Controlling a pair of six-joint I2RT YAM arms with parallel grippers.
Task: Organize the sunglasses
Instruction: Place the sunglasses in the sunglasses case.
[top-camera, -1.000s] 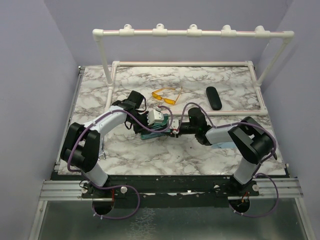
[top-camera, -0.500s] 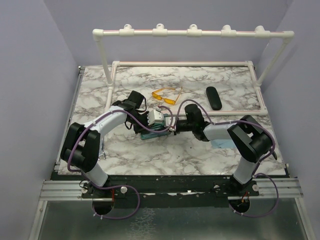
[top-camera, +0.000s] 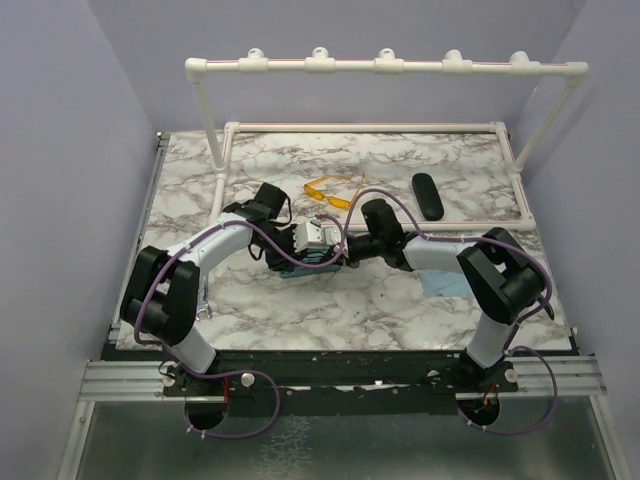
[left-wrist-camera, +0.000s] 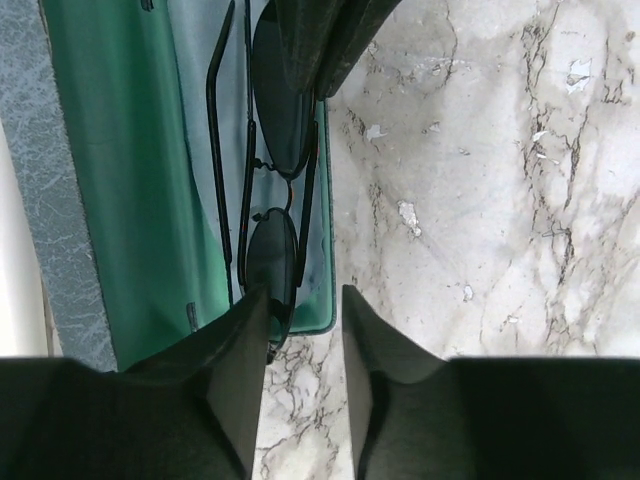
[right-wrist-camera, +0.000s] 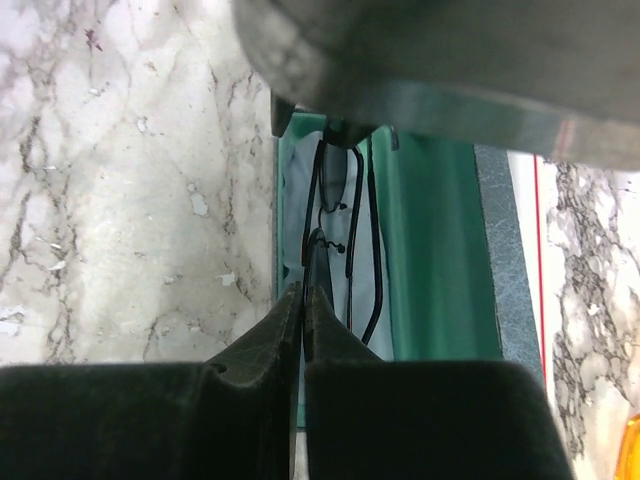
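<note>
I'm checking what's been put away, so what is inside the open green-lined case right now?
The dark wire-frame sunglasses lie inside the case on a pale cloth. The right gripper covers part of one lens; anything beneath the cloth is hidden.

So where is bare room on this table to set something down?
The white marble table is bare along its near edge, before the open grey-blue case, and left of the translucent orange sunglasses. Crowded around the case.

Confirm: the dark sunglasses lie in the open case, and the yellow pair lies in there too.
Wrong on the yellow pair: the top view shows it on the table, beyond the case. The dark sunglasses do lie in the case.
</note>
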